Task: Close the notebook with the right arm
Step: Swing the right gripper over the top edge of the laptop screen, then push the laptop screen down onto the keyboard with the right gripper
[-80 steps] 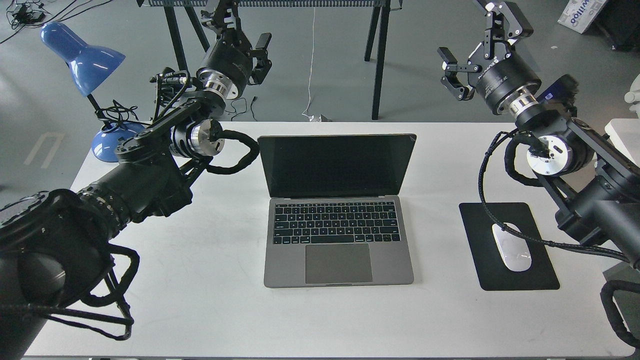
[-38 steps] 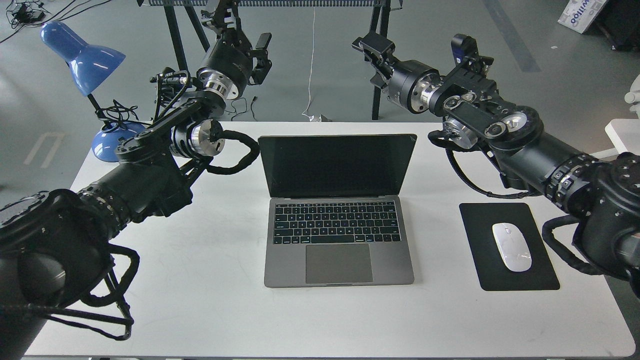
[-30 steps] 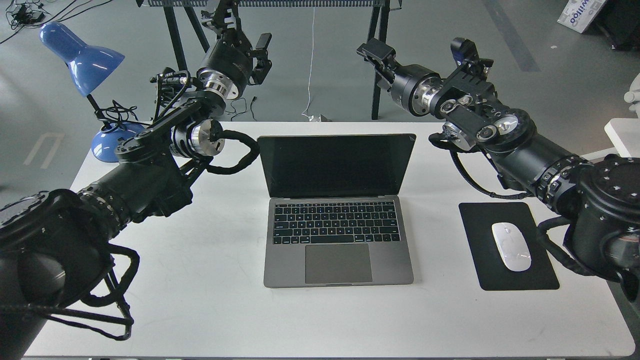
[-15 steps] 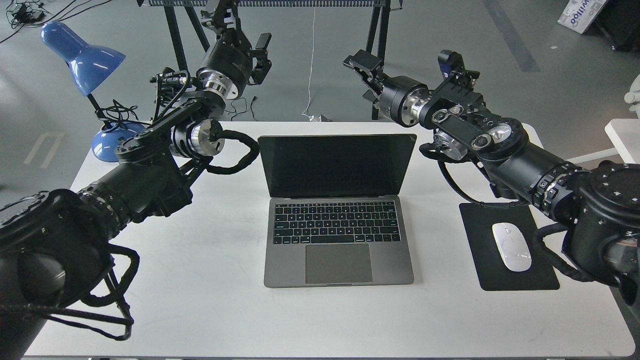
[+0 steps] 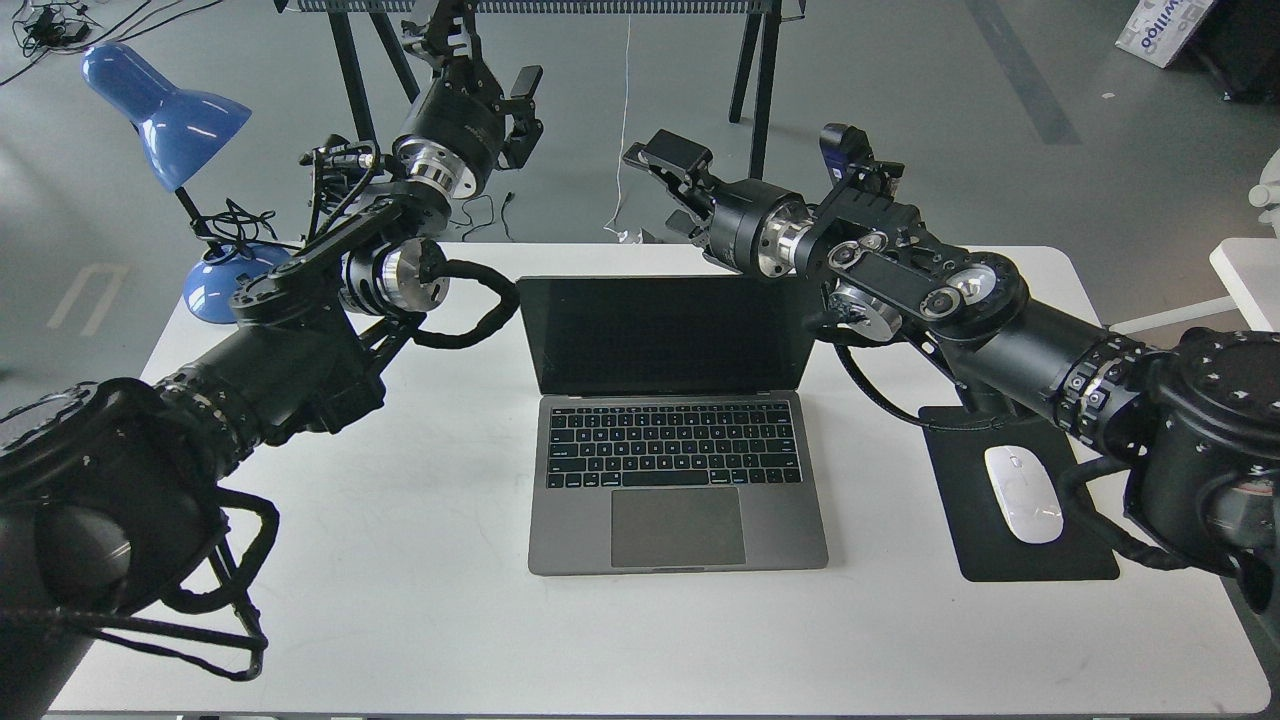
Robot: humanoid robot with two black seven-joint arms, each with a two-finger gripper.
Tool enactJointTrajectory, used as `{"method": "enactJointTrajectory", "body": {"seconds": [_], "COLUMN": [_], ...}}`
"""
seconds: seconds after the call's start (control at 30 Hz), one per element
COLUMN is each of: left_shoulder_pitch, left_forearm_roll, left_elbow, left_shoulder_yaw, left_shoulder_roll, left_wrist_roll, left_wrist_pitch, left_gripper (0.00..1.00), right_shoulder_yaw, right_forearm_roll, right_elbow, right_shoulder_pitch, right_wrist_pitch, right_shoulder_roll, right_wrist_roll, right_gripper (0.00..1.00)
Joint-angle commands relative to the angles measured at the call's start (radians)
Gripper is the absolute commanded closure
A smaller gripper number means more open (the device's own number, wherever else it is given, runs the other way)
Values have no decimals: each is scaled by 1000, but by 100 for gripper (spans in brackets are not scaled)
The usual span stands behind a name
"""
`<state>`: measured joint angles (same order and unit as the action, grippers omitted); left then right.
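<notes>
The notebook [image 5: 672, 440] lies open in the middle of the white table [image 5: 400, 600]. Its black screen [image 5: 665, 335] stands upright and faces me, and its keyboard and trackpad are uncovered. My right arm [image 5: 930, 300], with a small blue part near the wrist, reaches in from the right across the lid's top right corner. My right gripper [image 5: 668, 190] is open and empty, above and behind the lid's top edge, and does not visibly touch it. My left gripper [image 5: 485, 60] is open and empty, raised beyond the table's far left edge.
A blue desk lamp [image 5: 165, 115] stands at the far left corner. A black mouse pad [image 5: 1040, 555] with a white mouse [image 5: 1022, 495] lies right of the notebook, partly under my right arm. Black trestle legs [image 5: 752, 110] stand behind the table.
</notes>
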<state>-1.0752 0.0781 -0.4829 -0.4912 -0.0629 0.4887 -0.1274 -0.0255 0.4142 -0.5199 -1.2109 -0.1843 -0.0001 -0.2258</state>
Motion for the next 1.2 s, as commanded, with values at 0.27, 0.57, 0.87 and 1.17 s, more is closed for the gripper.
{"method": "enactJointTrajectory", "body": {"seconds": [0.27,0.57,0.87,1.17], "left_shoulder_pitch": [0,0,0,0], "left_forearm_roll": [0,0,0,0], "left_elbow": [0,1,1,1], "left_shoulder_yaw": [-1,-1,-1,-1], "left_shoulder_roll": [0,0,0,0], "left_wrist_roll": [0,0,0,0], "left_wrist_pitch": [0,0,0,0], "left_gripper": [0,0,0,0], "right_shoulder_yaw": [19,21,44,101], "right_forearm_roll": [0,12,15,17], "right_elbow": [-189,-419,-554,-591], "right_shoulder_pitch": [24,94,180,237], "right_wrist_pitch": [-20,-20,-20,-18], "right_shoulder_roll": [-46,-198,-279,-304], "right_wrist_roll": [3,13,14,14], "right_gripper": [0,0,0,0]}}
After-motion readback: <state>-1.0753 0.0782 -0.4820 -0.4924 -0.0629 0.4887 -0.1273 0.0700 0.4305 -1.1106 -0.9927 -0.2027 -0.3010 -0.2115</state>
